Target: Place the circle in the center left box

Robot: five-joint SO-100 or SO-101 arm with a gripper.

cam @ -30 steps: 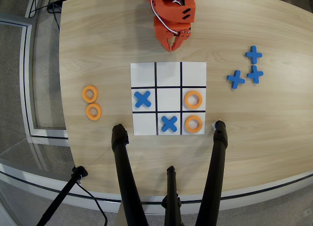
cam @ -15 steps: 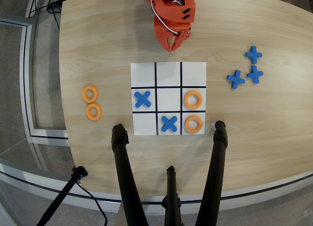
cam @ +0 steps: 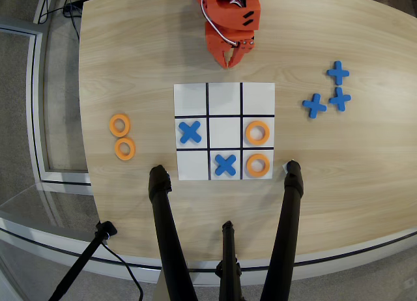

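Nearest the camera, black tripod legs (cam: 164, 236) cross the table edge. The flat orange ring (cam: 257, 133) lies inside the white middle-row, right-column cell (cam: 246, 143) (apparently placed already). A further nudge could push it onto the black lines. Farthest away, the orange gripper (cam: 229, 62) looks clenched and empty, its arm cut off.

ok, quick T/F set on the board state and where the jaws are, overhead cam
1. An orange ring lies in the middle-row cell at the right end of the grid. True.
2. The central cell holds a blue cross. False: it is empty; crosses sit middle-left and bottom-centre.
3. Two spare rings lie on the table left of the grid. True.
4. The gripper is over the grid holding a ring. False: its jaws sit above the grid's top edge, holding nothing.
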